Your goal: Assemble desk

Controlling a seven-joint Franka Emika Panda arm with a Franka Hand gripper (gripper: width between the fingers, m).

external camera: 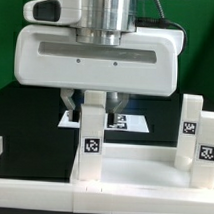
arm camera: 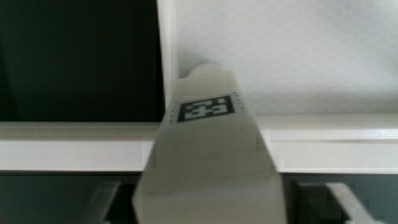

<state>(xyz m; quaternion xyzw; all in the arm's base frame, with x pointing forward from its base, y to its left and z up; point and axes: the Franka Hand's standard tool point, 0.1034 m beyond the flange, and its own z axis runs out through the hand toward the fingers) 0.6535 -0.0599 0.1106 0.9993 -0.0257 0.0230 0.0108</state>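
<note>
Exterior view is giving only part of the scene: the gripper's (external camera: pixel 95 103) big white body is filling the upper half and hiding most of what is lying behind it. Its two dark fingers (external camera: pixel 70 102) are hanging down on either side of an upright white leg (external camera: pixel 92 135), whose top is disappearing between them, so whether the pads are actually pressing on the leg is hard to make out; I cannot tell if the jaws are gripping it or just standing around it. The leg is carrying a square black-and-white tag low on its face and is standing at the near rim of the white tabletop (external camera: pixel 132 181), which is being cropped by the right picture edge. Two more tagged legs (external camera: pixel 190 133) are standing upright at the exterior view's right, the nearer one cut off by the frame edge. Behind the fingers, the marker board (external camera: pixel 134 124) is lying flat on the black table (external camera: pixel 29 122), partly covered by the gripper and the leg. A small white piece at the exterior view's left edge is too cropped to identify.

Wrist view is showing the same leg (arm camera: pixel 210 150) blurred and foreshortened, its tag facing the camera, with dark fingertips (arm camera: pixel 313 202) showing at both its flanks. The tabletop (arm camera: pixel 285 70) is lying beyond it, its raised rim running across; nothing can be made out lying inside that rimmed surface.
</note>
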